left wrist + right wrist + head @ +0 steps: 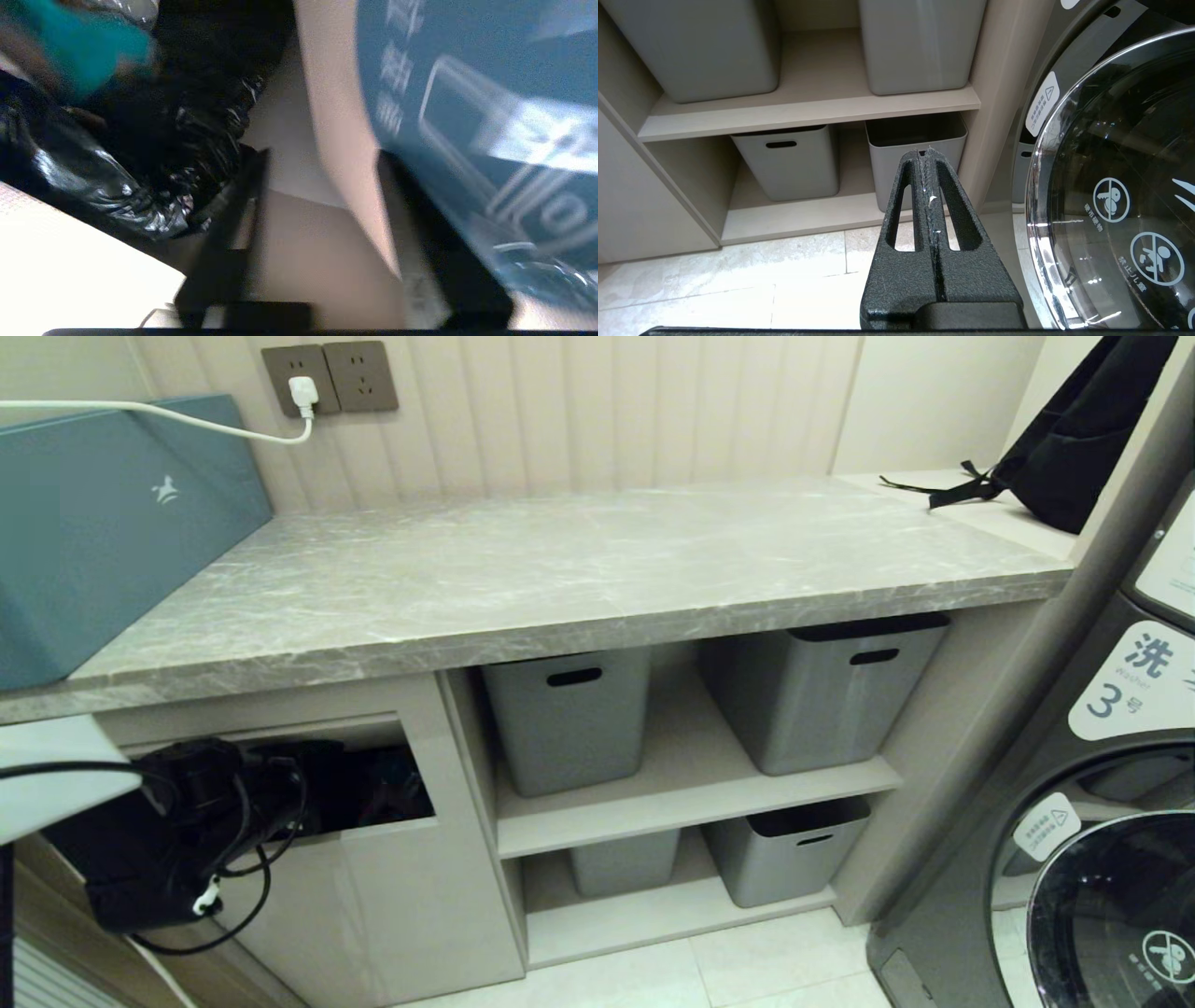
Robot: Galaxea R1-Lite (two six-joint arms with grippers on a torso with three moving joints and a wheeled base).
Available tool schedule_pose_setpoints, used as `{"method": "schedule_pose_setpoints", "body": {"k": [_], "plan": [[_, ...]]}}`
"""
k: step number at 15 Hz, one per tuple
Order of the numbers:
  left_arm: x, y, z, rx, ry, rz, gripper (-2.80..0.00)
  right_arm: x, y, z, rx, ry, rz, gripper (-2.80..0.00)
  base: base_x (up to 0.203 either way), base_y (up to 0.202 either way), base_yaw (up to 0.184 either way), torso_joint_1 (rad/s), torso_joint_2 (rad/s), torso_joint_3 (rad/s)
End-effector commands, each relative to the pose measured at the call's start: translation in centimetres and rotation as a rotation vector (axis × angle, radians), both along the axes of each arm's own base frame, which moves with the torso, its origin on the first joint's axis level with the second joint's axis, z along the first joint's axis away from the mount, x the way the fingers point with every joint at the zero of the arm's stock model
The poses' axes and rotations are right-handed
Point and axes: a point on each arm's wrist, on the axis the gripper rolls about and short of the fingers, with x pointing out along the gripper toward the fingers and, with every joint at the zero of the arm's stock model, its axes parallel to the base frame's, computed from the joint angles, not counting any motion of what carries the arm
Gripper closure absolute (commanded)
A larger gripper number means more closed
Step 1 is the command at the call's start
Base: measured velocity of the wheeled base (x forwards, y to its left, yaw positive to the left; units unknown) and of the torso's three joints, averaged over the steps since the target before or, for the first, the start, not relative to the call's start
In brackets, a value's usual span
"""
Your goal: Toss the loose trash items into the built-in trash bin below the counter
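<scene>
The built-in trash bin (pixel 392 896) is the beige cabinet under the counter (pixel 579 569), at the lower left. My left arm (pixel 196 803) reaches into its dark opening (pixel 373 789). Inside, my left gripper (pixel 324 156) is open, with only beige panel between its fingers. The flap's blue sticker (pixel 467 93) fills the space beside one finger. A blurred teal scrap (pixel 88 51) shows over the black bin liner (pixel 117 177), apart from the gripper. A clear plastic piece is in view by the scrap. My right gripper (pixel 927 151) is shut and empty, parked low by the shelves.
A teal box (pixel 103 523) stands on the counter's left end, a black bag (pixel 1074 429) at the far right. Grey tubs (pixel 569 719) (pixel 822 691) fill the shelves beside the bin. A washing machine (pixel 1074 803) stands to the right.
</scene>
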Motion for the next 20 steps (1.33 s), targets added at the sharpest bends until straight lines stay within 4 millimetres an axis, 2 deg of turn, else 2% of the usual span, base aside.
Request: {"method": "schedule_pose_setpoints", "body": {"k": [1, 4, 7, 8, 12, 17, 20], "plan": [[-0.1, 0.0, 0.4, -0.004, -0.015, 0.000, -2.80, 0.0, 0.0, 0.0, 0.000, -0.003, 0.001, 0.00, 0.000, 0.000, 0.000, 0.000, 0.00, 0.000], [-1.0, -0.1, 1.0, -0.011, -0.009, 0.008, -2.80, 0.0, 0.0, 0.0, 0.000, -0.003, 0.001, 0.00, 0.000, 0.000, 0.000, 0.000, 0.00, 0.000], [-3.7, -0.2, 2.7, -0.009, 0.000, 0.018, -2.80, 0.0, 0.0, 0.0, 0.000, 0.000, 0.001, 0.00, 0.000, 0.000, 0.000, 0.000, 0.00, 0.000], [-4.7, -0.3, 3.2, -0.007, 0.003, 0.022, 0.00, 0.0, 0.0, 0.0, 0.000, -0.001, 0.001, 0.00, 0.000, 0.000, 0.000, 0.000, 0.00, 0.000], [-9.4, -0.5, 5.1, 0.008, 0.015, 0.045, 0.00, 0.0, 0.0, 0.0, 0.000, -0.002, 0.001, 0.00, 0.000, 0.000, 0.000, 0.000, 0.00, 0.000], [-16.5, -2.2, 6.5, 0.013, 0.041, 0.051, 0.00, 0.0, 0.0, 0.0, 0.000, -0.002, 0.001, 0.00, 0.000, 0.000, 0.000, 0.000, 0.00, 0.000], [-20.8, -3.4, 7.1, 0.111, 0.020, 0.023, 0.00, 0.0, 0.0, 0.0, 0.000, -0.002, 0.001, 0.00, 0.000, 0.000, 0.000, 0.000, 0.00, 0.000]]}}
